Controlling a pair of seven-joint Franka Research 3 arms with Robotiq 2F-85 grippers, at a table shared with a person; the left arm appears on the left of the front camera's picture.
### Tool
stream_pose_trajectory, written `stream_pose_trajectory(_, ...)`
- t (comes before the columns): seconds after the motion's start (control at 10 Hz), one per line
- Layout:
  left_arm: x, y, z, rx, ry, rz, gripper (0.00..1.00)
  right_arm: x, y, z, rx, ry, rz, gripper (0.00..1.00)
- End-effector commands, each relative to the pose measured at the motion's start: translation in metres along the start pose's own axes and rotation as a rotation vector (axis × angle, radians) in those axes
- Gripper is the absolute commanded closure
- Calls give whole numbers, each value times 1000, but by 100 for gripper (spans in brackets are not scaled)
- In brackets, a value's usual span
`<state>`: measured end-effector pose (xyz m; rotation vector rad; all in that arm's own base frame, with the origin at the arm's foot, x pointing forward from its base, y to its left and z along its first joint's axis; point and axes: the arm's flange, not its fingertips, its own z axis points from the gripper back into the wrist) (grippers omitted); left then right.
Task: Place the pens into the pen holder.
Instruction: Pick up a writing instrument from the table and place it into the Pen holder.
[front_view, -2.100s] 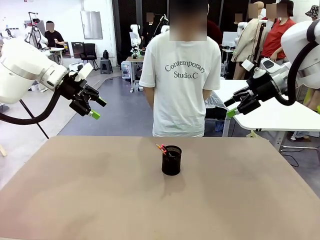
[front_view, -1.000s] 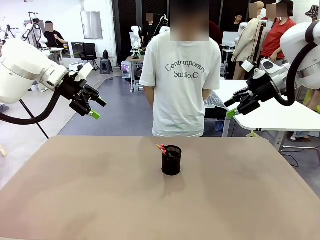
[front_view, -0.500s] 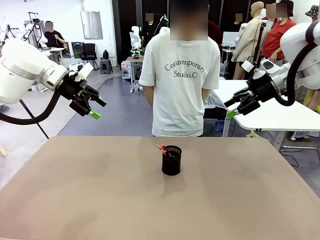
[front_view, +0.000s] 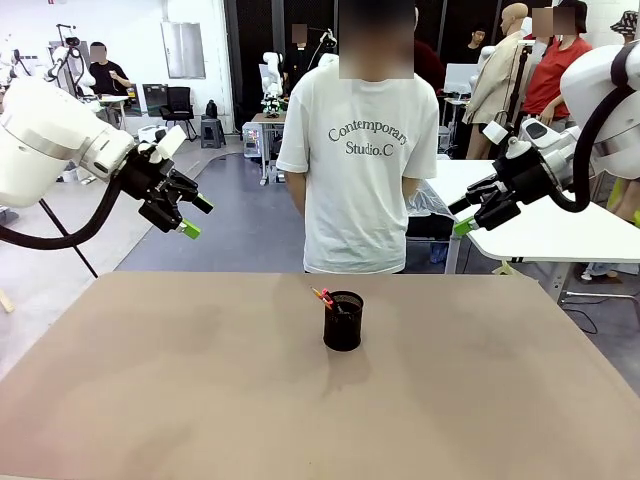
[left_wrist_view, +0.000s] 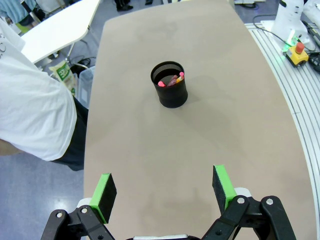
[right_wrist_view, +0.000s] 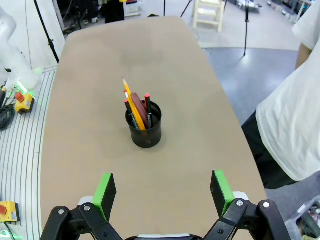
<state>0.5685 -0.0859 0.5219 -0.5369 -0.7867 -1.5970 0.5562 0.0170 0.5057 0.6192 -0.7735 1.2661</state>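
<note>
Right wrist view: pens (right_wrist_view: 136, 107) stand in the pen holder (right_wrist_view: 144, 131); both end effectors open, empty; a careless sweep could topple it.

Holder (front_view: 343, 320) stands mid-table (front_view: 150, 400), pens (right_wrist_view: 136, 107) upright in it. Person (front_view: 360, 150) behind far edge. Left pincer (front_view: 190, 215) high at left, right pincer (front_view: 462, 213) high at right.

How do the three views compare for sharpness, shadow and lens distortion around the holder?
Front view: sharp, soft even light, the pen holder casting only a faint shadow on the table. Left wrist view: table edges bow from the wide-angle lens; the pens show as small tips. Right wrist view: similar bowing, the pens crisp.
</note>
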Motion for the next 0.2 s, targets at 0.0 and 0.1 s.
stream_pose_trajectory(0.0,0,-1,3,-10,0,1,0,2,3,2,2,-1,-3,0)
stream_pose_trajectory(0.1,0,-1,3,-10,0,1,0,2,3,2,2,-1,-3,0)
